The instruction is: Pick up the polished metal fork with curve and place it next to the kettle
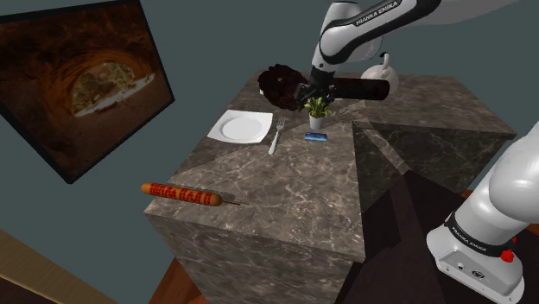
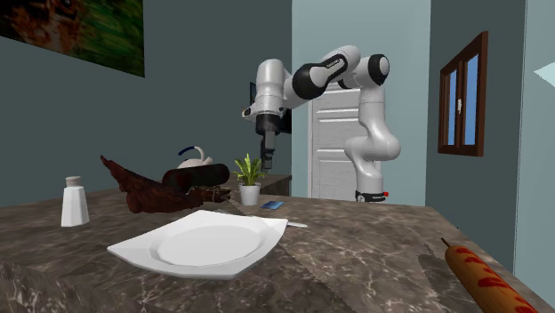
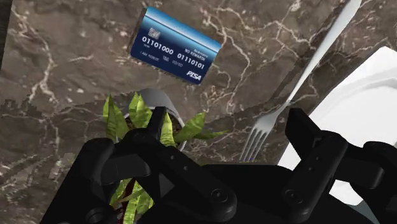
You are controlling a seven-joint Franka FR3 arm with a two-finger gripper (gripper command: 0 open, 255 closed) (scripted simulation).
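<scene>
ok, approach step: claw (image 3: 226, 127) wide open, above the plant (image 1: 319, 108). fork (image 1: 276, 136) lies beside the plate (image 1: 240, 128), between it and the blue card in the shoulder view; next shift over it, descend.

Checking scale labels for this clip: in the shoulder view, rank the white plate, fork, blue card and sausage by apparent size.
Largest to smallest:
1. white plate
2. sausage, longer but thinner and nearer the camera, so those two are unsure
3. fork
4. blue card
</scene>
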